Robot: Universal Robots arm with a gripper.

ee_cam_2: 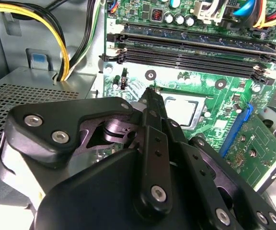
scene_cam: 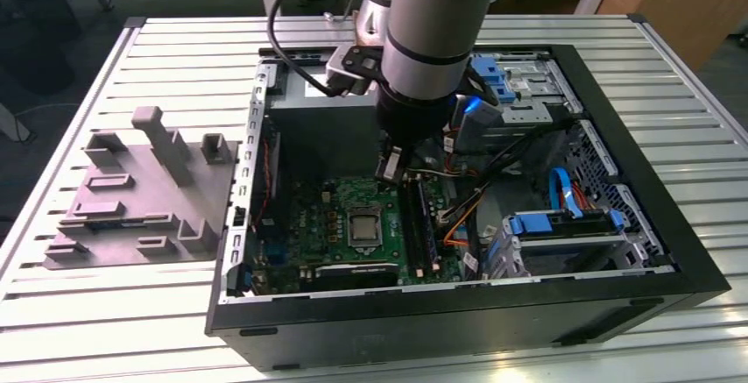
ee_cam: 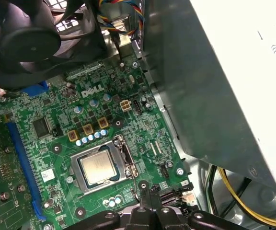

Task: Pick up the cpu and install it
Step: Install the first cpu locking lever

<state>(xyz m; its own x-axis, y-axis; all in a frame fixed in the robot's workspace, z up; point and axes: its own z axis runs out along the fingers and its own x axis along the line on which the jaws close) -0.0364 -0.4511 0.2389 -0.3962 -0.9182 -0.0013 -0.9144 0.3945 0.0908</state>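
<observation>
The arm reaches down into the open computer case (scene_cam: 608, 251), which lies on its side on the slatted bench (scene_cam: 140, 313) so the motherboard (scene_cam: 339, 225) faces up and can be reached from above. The pincer (scene_cam: 391, 166) hangs just above the board, at about twelve o'clock from the socket in the exterior view. In the second wrist view its fingers (ee_cam_2: 152, 108) run together to one narrow tip, so I judge them pressed together with nothing between them.

The cpu (ee_cam: 98, 166) already lies flat in its socket, its pale metal top showing inside the metal retention frame (ee_cam: 123, 158); it sits square to the frame (which is how it should seat). In the first wrist view the pincer's tip (ee_cam: 150, 191) is near the socket's corner, at about four o'clock from the chip, apart from it. I cannot tell whether the frame's lever is latched.

The grey moulded tray (scene_cam: 135, 199) rests on the bench at nine o'clock from the case, close beside it, its blocks likely there to hold parts ready. The memory slots (ee_cam_2: 190, 52) lie just beyond the socket.
</observation>
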